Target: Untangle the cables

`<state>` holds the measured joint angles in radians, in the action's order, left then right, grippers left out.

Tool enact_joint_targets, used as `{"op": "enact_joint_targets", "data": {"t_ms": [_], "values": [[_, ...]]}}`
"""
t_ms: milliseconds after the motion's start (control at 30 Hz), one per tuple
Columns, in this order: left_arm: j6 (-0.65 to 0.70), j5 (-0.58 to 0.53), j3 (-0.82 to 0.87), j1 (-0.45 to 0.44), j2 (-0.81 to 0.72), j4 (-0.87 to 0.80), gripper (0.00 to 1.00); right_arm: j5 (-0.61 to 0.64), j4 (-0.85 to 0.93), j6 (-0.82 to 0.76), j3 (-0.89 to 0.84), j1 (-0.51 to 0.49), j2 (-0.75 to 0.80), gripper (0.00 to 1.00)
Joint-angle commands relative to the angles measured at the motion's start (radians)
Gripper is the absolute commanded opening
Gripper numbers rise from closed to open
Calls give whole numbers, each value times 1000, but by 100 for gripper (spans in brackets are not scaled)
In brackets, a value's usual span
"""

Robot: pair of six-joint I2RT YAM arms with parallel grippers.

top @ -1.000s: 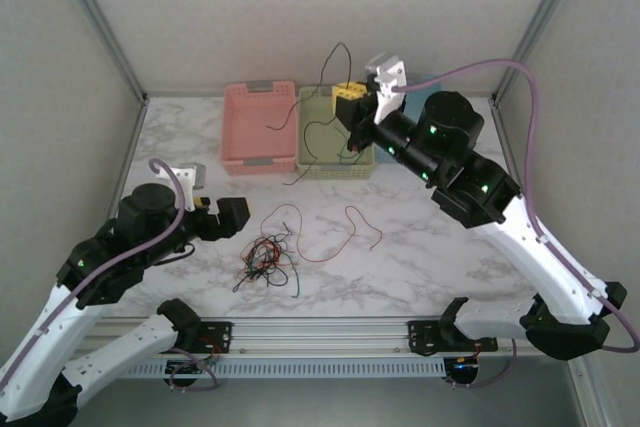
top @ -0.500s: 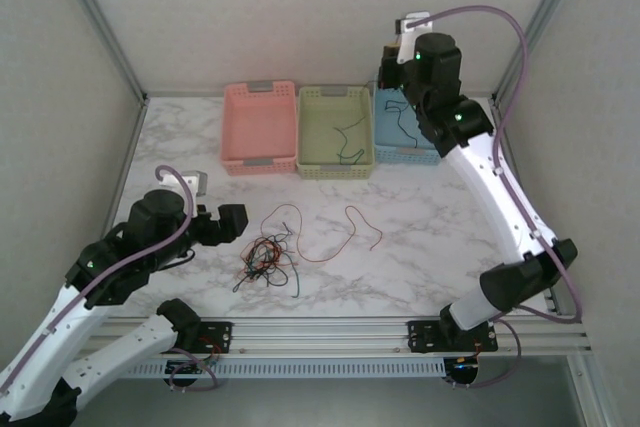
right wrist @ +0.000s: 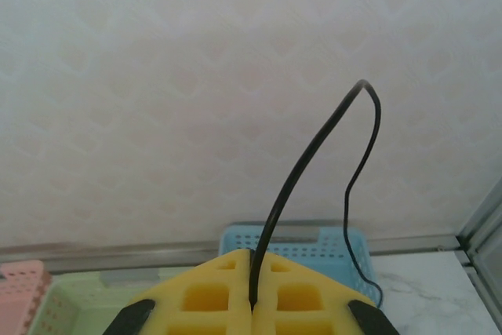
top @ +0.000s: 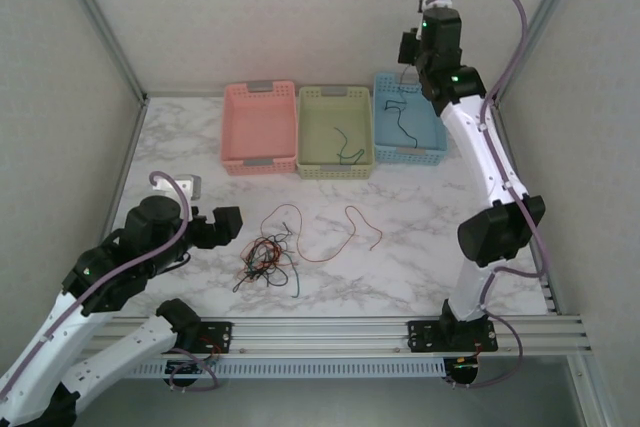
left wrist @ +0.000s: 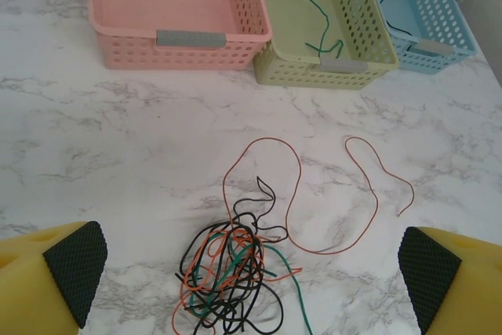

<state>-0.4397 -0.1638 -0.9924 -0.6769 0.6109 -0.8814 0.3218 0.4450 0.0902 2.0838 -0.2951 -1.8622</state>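
- While the right fingers [right wrist: 204,300] press together on a black wire [right wrist: 314,147], pinching it near one end, the rest arcs up and then drops toward the blue basket [right wrist: 298,234] at 1 o'clock on the worktop [top: 420,237].
- Such wire looks light, limp and a little springy, and probably slippery; a pinch near one end lets the length trail free.
- Most remaining cables lie in a clump [left wrist: 227,280] at 7 o'clock, with a red wire [left wrist: 271,140] looping off it toward 1 o'clock. A loose end or outer loop seems the best hold.
- Overhead, the right arm stretches tall, its wrist high above the basket.
- Down at 8 o'clock, the left arm crouches low, the left fingers [left wrist: 55,268] spread wide, aimed at the clump but apart from it.
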Motion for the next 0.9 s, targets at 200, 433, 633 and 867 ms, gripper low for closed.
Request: {"op": "enact_joint_targets", "data": {"t_ms": [200, 433, 633, 867], "values": [[19, -7, 22, 8, -23, -31, 98, -35, 68, 114, -1, 80, -167, 0], [18, -17, 21, 8, -33, -32, 99, -105, 161, 164, 46, 102, -216, 0], [18, -10, 20, 8, -31, -31, 99, -114, 214, 166, 76, 103, -249, 0], [-5, -16, 21, 8, -23, -28, 99, -149, 308, 178, 159, 103, -288, 53]]}}
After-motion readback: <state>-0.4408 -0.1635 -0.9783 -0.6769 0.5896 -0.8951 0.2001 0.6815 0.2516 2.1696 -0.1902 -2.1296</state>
